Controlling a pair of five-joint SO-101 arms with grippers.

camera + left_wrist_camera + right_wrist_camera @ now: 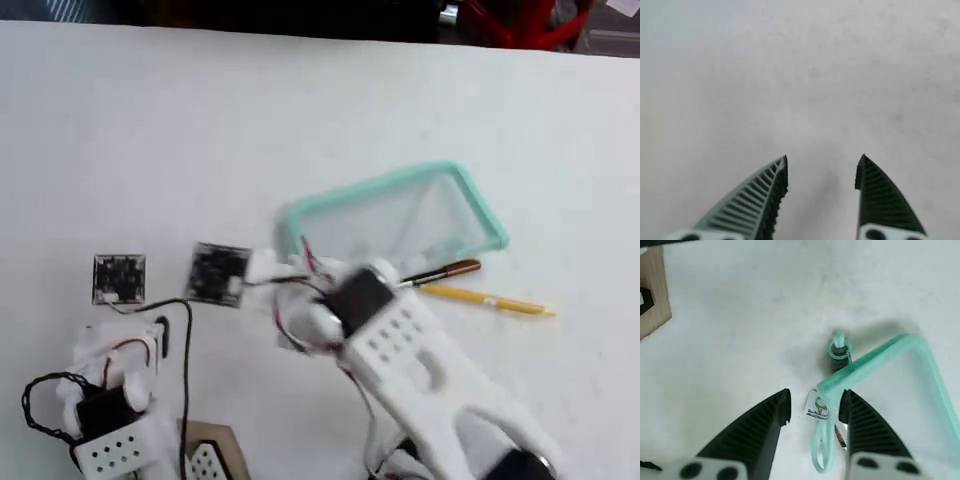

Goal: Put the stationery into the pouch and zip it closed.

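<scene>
Now the right pincer (814, 407) is held spread wide with nothing gripped at the corner of the pouch (875, 357), and the zip pull (838, 346) is seen just beyond its jaws. The pencil (490, 300) and brush (448, 270) are laid on the desk (150, 130) along the pouch's near long edge, seemingly outside it. The left pincer (822, 165) is likewise parted over bare desk, well apart, so the right arm is judged the nearer.
</scene>
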